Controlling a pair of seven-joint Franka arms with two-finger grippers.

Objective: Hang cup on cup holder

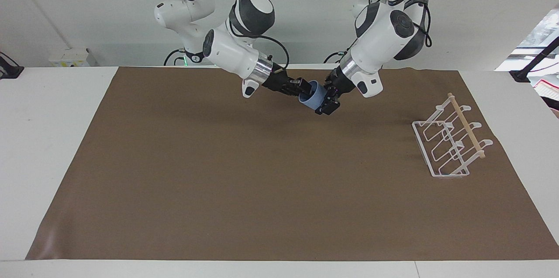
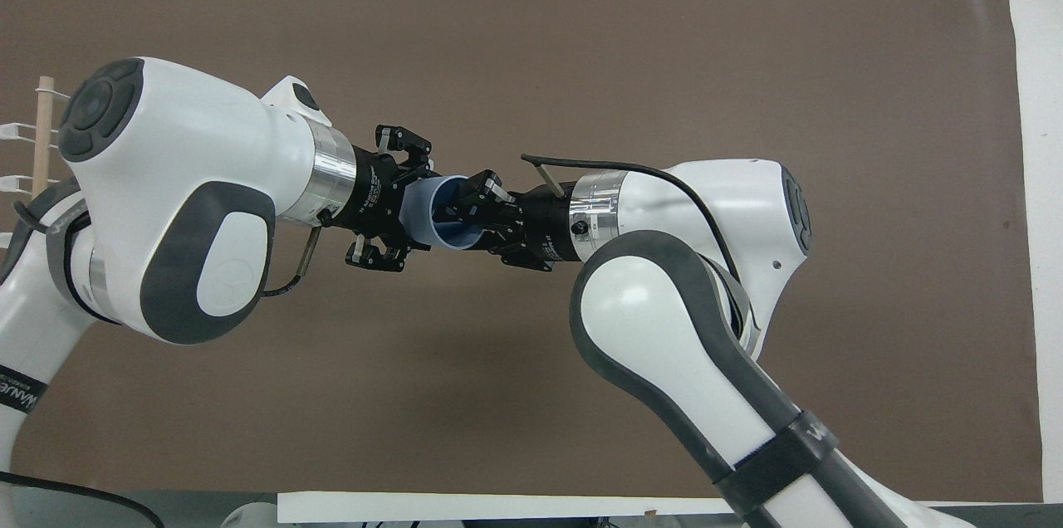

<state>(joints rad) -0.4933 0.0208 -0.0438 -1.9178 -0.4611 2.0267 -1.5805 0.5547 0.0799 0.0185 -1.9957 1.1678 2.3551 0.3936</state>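
Cup held in the air between the two pincers

The light-blue cup (image 1: 310, 95) lies tilted above the brown mat (image 1: 262, 182), its rim released by the right pincer (image 1: 302, 87), one finger inside the mouth. The left pincer (image 1: 329, 102) stands spread wide around the cup's base. The cup holder (image 1: 452, 142) sits on the desk toward the left arm's end, well apart.

Both arms reached inward, wrists angled down, grippers meeting tip to tip in the air. The right gripper (image 1: 304, 88) (image 2: 465, 208) was opening. The left gripper (image 1: 326, 102) (image 2: 397, 204) facing it had fingers (image 2: 405, 138) spread wide.
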